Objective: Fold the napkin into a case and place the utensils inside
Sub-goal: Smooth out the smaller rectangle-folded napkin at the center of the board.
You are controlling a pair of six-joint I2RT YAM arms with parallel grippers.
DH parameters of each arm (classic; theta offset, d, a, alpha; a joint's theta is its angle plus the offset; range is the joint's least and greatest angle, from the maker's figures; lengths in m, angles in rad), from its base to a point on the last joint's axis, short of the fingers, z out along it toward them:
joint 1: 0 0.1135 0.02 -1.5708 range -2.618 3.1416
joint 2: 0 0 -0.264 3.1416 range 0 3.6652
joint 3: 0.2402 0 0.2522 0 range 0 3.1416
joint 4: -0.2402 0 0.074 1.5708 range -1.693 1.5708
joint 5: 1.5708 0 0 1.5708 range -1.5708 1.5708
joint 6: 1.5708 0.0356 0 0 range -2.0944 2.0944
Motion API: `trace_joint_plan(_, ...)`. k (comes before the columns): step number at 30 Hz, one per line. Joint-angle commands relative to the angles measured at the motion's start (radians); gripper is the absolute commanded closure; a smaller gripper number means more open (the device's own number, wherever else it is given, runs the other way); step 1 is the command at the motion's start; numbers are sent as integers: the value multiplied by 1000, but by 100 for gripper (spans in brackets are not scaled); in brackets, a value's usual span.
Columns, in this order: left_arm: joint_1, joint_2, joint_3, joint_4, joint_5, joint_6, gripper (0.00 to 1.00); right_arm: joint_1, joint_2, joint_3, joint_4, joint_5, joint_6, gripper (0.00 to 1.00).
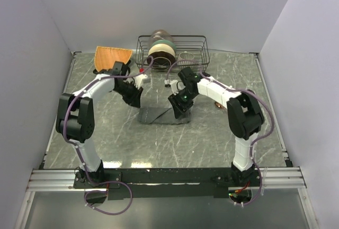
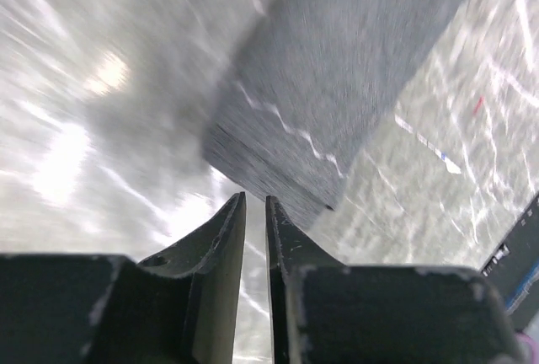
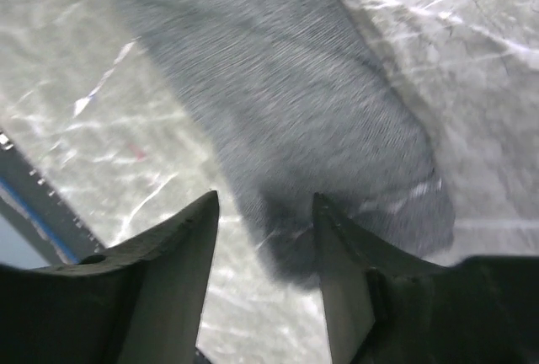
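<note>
Dark grey cloth napkin (image 1: 159, 116) folded to narrow strip mid-desk (image 1: 175, 147), looks unfinished, cutlery not in; my left fingers (image 2: 221, 250) barely apart, empty, right fingers (image 3: 181, 250) half open over its end, empty.

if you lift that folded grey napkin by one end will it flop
The napkin would probably flop: it's soft woven cloth, and its end lies uneven in the right wrist view. The folded layers may slide apart, as nothing visible holds them. Pushed, it likely bunches rather than slides.
</note>
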Motion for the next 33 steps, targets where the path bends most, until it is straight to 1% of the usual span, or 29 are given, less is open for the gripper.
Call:
trace_joint_plan(1, 0, -35, 111, -58, 50, 39, 78, -4, -134, 9, -68, -39, -21, 51)
trace_joint_plan(4, -19, -18, 114, -67, 70, 44, 78, -2, -129, -24, -71, -17, -19, 57)
trace_joint_plan(7, -42, 4, 85, -52, 77, 39, 79, -2, -99, -54, -73, 2, -13, 59)
trace_joint_plan(9, -55, 16, 56, -29, 70, 27, 78, -4, -83, -73, -64, 16, -2, 59)
trace_joint_plan(13, -56, 71, 8, 3, 35, 16, 79, -10, -4, -106, -27, 110, 24, 59)
trace_joint_plan(16, -58, 91, -23, 26, 0, 10, 79, -24, 59, -100, -15, 160, 50, 59)
trace_joint_plan(18, -56, 96, -18, 9, -2, 21, 79, -35, 81, -79, -15, 180, 54, 59)
trace_joint_plan(21, -53, 59, 11, -15, 26, 44, 75, -42, 90, -57, -12, 207, 42, 59)
trace_joint_plan(22, -53, 51, 31, -26, 37, 59, 70, -44, 86, -50, -12, 213, 38, 59)
trace_joint_plan(23, -50, 48, 86, -41, 53, 64, 66, -44, 84, -38, -10, 226, 33, 58)
trace_joint_plan(25, -50, 50, 143, -57, 49, 66, 59, -45, 70, -28, -1, 240, 15, 55)
trace_joint_plan(26, -50, 54, 195, -57, 35, 66, 58, -45, 67, -16, 2, 249, 7, 54)
trace_joint_plan(27, -50, 74, 219, -55, 23, 69, 58, -47, 67, -8, 10, 260, -7, 51)
trace_joint_plan(29, -52, 103, 271, -47, -8, 78, 59, -47, 61, 21, 14, 268, -19, 49)
trace_joint_plan(32, -55, 174, 312, -43, -61, 108, 62, -50, 34, 58, 14, 268, -42, 40)
trace_joint_plan(33, -56, 200, 316, -35, -83, 110, 63, -51, 9, 62, 7, 253, -45, 36)
